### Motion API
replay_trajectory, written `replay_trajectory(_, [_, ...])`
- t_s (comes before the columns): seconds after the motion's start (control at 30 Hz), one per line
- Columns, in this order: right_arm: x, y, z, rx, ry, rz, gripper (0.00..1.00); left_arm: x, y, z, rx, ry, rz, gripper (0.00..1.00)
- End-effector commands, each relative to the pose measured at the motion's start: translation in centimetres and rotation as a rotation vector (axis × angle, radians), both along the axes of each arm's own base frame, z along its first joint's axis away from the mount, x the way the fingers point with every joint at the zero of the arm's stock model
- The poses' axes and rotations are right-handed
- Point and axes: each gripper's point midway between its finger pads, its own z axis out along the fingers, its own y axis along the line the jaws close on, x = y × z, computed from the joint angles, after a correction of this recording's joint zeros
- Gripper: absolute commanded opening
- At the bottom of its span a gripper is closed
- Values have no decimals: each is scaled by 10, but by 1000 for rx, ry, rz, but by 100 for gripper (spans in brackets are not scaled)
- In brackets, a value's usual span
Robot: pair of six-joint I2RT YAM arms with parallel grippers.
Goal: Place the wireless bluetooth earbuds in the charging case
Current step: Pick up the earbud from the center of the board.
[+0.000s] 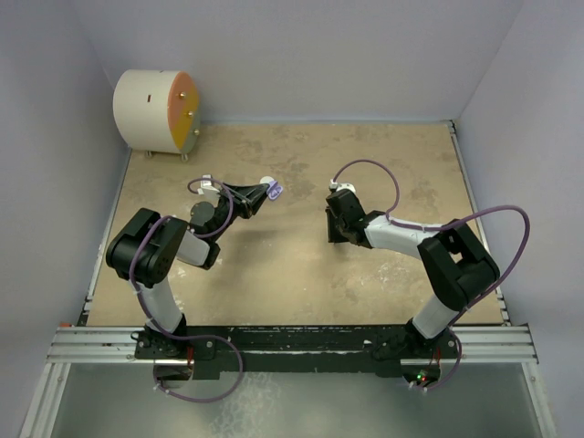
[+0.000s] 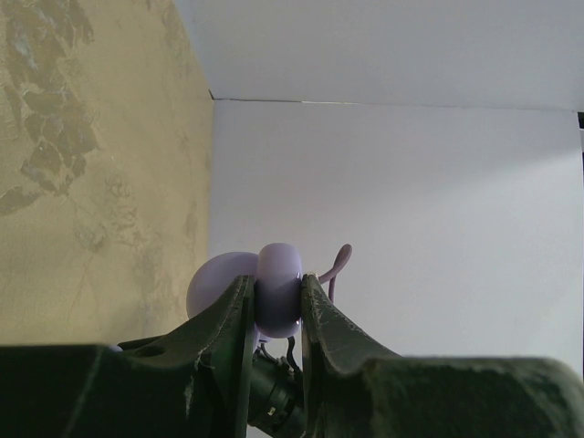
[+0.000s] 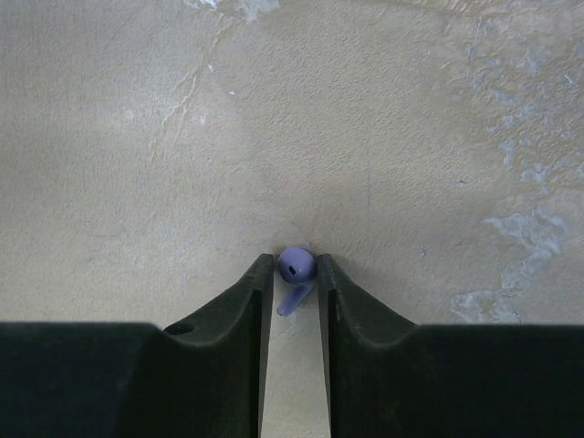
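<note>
My left gripper [image 2: 278, 281] is shut on the charging case [image 2: 278, 260], pinching its lilac disc edge-on, while the paler half [image 2: 212, 281] sticks out to the left. In the top view the left gripper [image 1: 262, 194] holds the case [image 1: 276, 191] above the table left of centre. One lilac earbud [image 3: 296, 265] lies on the table, stem pointing back between the fingers. My right gripper [image 3: 296, 267] points down at it, fingertips closing in on both sides of its round head. The top view shows the right gripper [image 1: 335, 235] right of centre, hiding the earbud.
A big white drum with an orange face [image 1: 155, 111] stands at the back left corner. White walls close in the tan, mottled table [image 1: 301, 274] at the back and sides. A metal rail [image 1: 292, 342] runs along the near edge.
</note>
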Motion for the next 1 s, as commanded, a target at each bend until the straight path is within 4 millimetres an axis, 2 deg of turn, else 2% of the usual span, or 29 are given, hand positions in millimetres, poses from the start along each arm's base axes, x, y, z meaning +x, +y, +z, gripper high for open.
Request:
replay_trajectory(0.0, [-11, -6, -16, -20, 51, -9, 28, 1, 2, 23, -31, -85, -5, 0])
replay_trajectory(0.2, [-10, -6, -16, -20, 51, -8, 20, 1, 2, 24, -33, -87, -4, 0])
replay_trajectory(0.27, [-10, -6, -16, -22, 48, -8, 13, 1, 3, 24, -33, -89, -3, 0])
replay_trajectory(0.33, [-7, -6, -12, -23, 35, -13, 7, 1, 2, 25, -33, -90, -5, 0])
replay_trajectory(0.47, [8, -5, 8, -22, -35, -23, 3, 0, 2, 27, -32, -90, -8, 0])
replay_trajectory(0.57, [25, 0, 33, -7, -125, -18, 3, -1, 3, 28, -30, -85, -9, 0])
replay_trajectory(0.63, [47, 10, 66, 31, -229, -15, 2, -1, 3, 28, -29, -83, -11, 0])
replay_trajectory(0.77, [73, 23, 120, 96, -411, 2, 2, -2, 3, 29, -28, -79, -12, 0])
replay_trajectory(0.97, [100, 36, 202, 178, -728, 51, 0, -5, 1, 33, -65, -44, -36, 0])
